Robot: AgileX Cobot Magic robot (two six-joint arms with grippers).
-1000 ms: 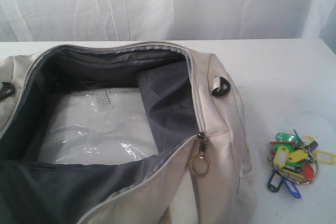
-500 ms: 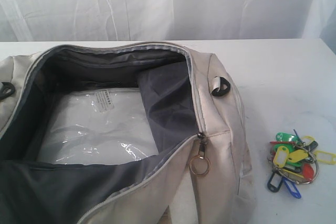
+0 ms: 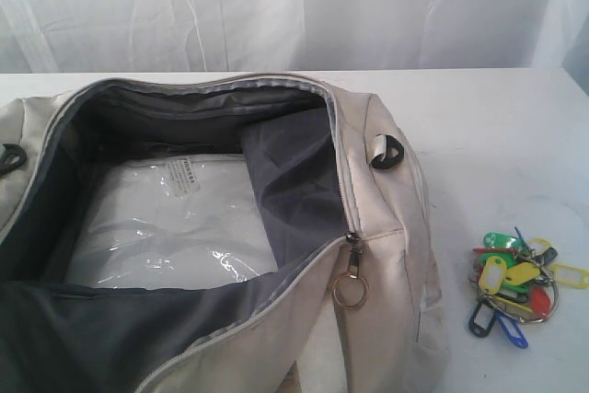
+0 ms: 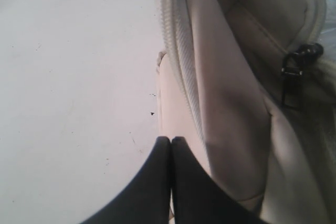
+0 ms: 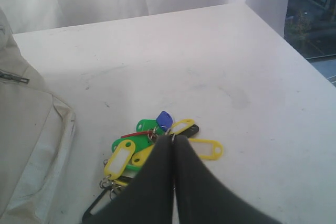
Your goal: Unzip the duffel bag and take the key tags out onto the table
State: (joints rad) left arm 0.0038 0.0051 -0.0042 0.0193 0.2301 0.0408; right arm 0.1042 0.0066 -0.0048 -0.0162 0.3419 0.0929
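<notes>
The cream-beige duffel bag (image 3: 391, 246) lies unzipped on the white table (image 3: 497, 126), its dark grey lining showing. Its metal ring zipper pull (image 3: 350, 292) hangs at the near end of the opening. The key tags (image 3: 515, 278), in green, yellow, red, blue and black, rest on the table to the right of the bag. Neither gripper shows in the exterior view. My right gripper (image 5: 169, 137) is shut and empty, held on the near side of the key tags (image 5: 126, 156). My left gripper (image 4: 171, 139) is shut and empty beside the bag's outer wall (image 4: 231, 103).
A flat clear plastic packet (image 3: 175, 223) lies inside the bag. A black strap ring (image 3: 385, 152) sits on the bag's right end and a black clip (image 4: 294, 77) on its side. A white curtain hangs behind. The table's right edge (image 5: 310, 66) is near.
</notes>
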